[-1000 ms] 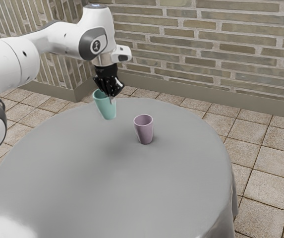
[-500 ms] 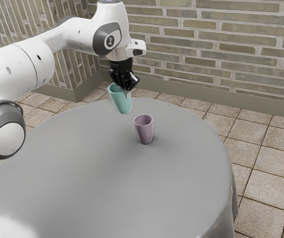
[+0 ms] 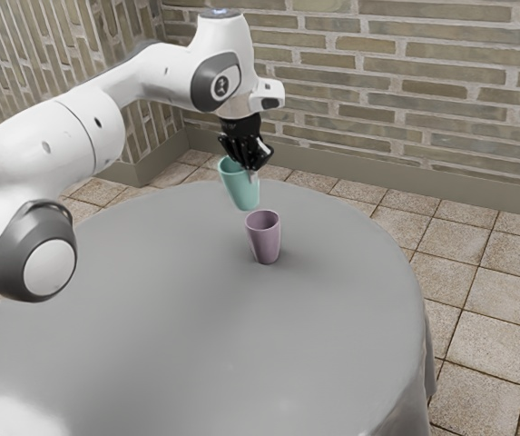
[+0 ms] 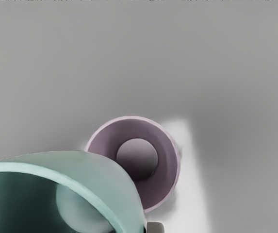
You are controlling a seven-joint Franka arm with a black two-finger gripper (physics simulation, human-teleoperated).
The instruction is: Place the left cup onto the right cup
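Here, purple cup, table, brick walls

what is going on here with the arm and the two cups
The arm has its tool shut on the rim of a teal cup and holds it in the air, tilted. A purple cup stands upright and empty on the round grey table. The teal cup hangs close above it, off toward the exterior view's left, so the two are not yet stacked.
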